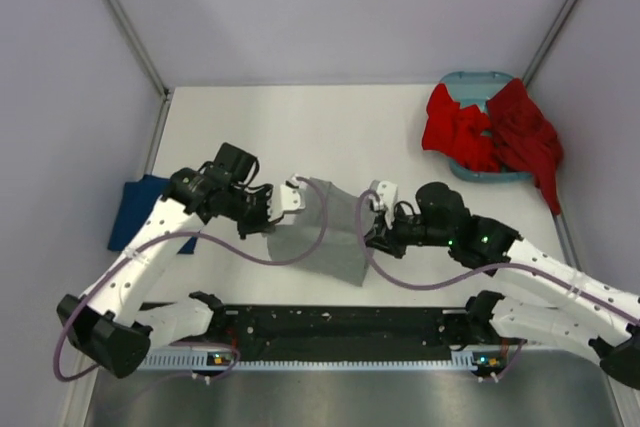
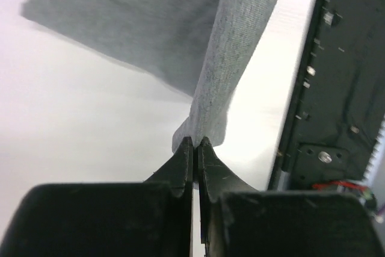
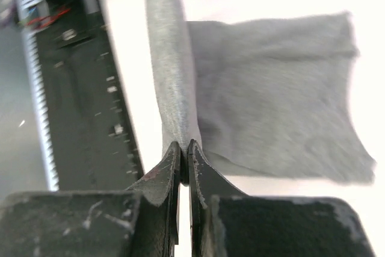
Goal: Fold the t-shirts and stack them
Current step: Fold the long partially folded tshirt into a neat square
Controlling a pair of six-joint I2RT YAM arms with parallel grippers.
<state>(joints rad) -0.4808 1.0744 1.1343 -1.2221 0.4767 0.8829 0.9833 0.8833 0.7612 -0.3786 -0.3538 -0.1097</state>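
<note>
A heather grey t-shirt (image 1: 325, 232) hangs lifted between my two grippers near the middle of the table, with its lower part draping toward the near edge. My left gripper (image 1: 292, 197) pinches the shirt's left top corner; in the left wrist view the gripper (image 2: 196, 141) is shut on a grey fold (image 2: 234, 58). Over at the right top corner, my right gripper (image 1: 378, 197) grips the cloth, shut (image 3: 184, 144) on a rolled grey edge (image 3: 174, 70). A navy t-shirt (image 1: 135, 209) lies folded at the left table edge. Red t-shirts (image 1: 460, 132) are heaped at the back right.
A teal basket (image 1: 470, 79) sits at the back right corner with red cloth spilling over its rim and down to the right (image 1: 535, 152). A black rail (image 1: 340, 325) runs along the near edge between the arm bases. Grey walls enclose the table.
</note>
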